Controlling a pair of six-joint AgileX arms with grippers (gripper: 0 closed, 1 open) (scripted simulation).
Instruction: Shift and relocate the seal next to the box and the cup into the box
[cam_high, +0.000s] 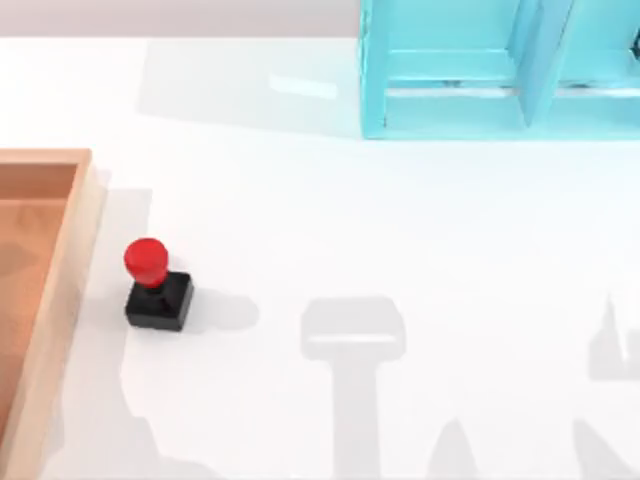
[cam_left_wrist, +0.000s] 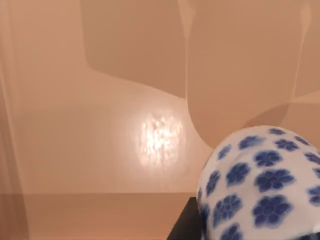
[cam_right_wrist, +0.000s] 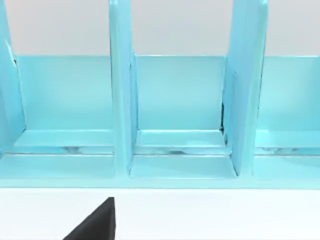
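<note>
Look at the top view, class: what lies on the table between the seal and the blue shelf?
Nothing: in the top view, the stretch between the seal and the blue shelf is bare white table, crossed by faint shadow.

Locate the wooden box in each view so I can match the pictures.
Top view: the wooden box lies at the table's left edge, the seal just right of it.
Left wrist view: its floor spreads behind the blue-patterned cup.
Right wrist view: faces the light blue shelf instead.
Shared landmark: the shelf, at the top view's upper right.
</note>
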